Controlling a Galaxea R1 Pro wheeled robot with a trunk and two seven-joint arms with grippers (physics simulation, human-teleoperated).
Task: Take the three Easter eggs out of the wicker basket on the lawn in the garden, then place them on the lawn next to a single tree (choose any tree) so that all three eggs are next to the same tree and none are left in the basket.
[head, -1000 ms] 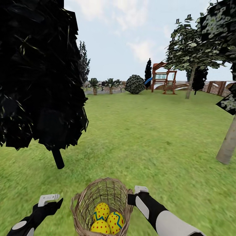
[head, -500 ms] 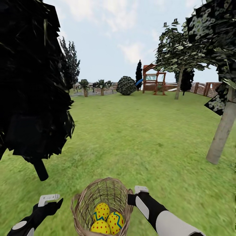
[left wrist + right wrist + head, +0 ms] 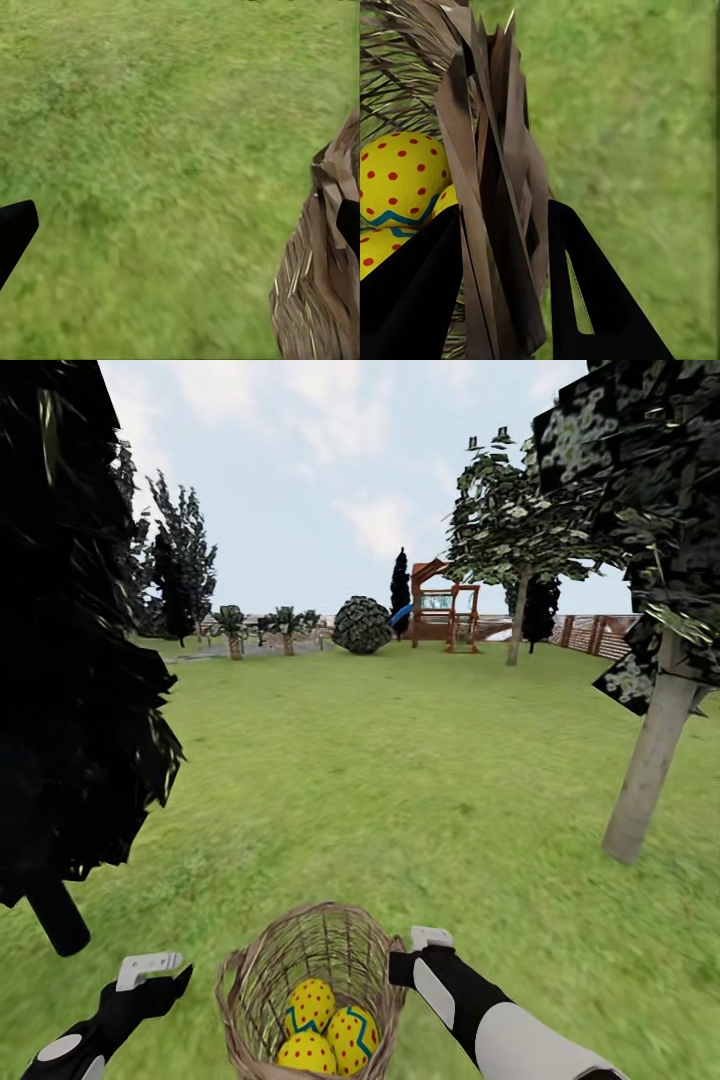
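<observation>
Because my right pincer (image 3: 502, 285) pinches the wicker basket (image 3: 312, 985) rim, the eggs (image 3: 322, 1027) ride along | left pincer (image 3: 180, 225) open, empty | tree (image 3: 650, 760) near

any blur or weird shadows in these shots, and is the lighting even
Head view: flat, even light; no cast shadow under the wicker basket or the pale trunk tree; dark tree foliage renders as near-black blocky shards. Left wrist view: lawn smeared and soft. Right wrist view: Easter eggs fairly crisp through the weave, grass behind blurry; the right gripper fingers are featureless black.
</observation>
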